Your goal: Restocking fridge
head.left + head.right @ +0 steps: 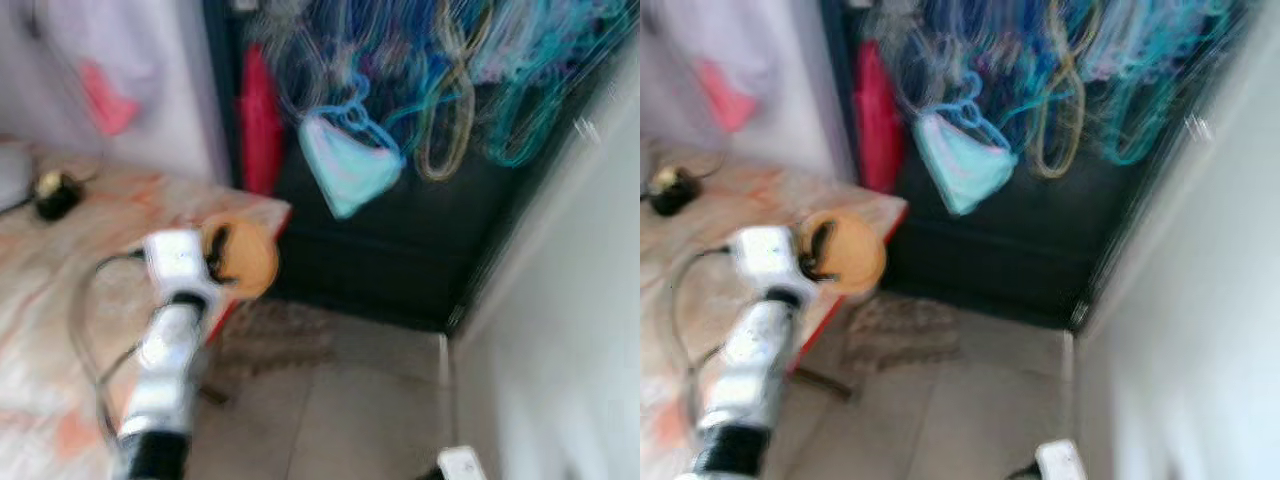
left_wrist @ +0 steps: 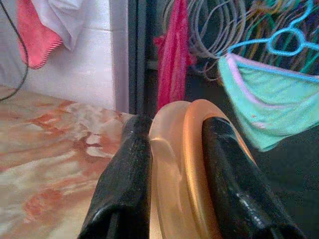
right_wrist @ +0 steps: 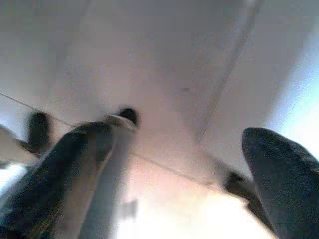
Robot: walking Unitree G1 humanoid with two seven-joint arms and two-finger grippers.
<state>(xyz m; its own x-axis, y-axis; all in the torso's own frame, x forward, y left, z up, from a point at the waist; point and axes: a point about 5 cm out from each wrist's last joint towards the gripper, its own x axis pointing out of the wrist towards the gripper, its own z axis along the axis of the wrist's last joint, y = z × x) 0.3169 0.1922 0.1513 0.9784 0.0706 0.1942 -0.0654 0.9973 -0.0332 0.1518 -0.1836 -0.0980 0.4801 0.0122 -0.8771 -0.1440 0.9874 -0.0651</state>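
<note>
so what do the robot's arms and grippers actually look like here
The left arm is a shiny silver tube with a black band near its base, a boxy white-silver wrist block, and a thin dark cable looping beside it. The left gripper has two long, glossy black fingers with a slightly pebbled surface. The right gripper shows similar dark, rounded fingers, blurred.

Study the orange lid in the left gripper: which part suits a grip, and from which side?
Its thin rim, pinched edge-on. The lid is a flat disc with a raised edge, and the left gripper holds it that way, one finger on each face, approaching along the disc's plane.
</note>
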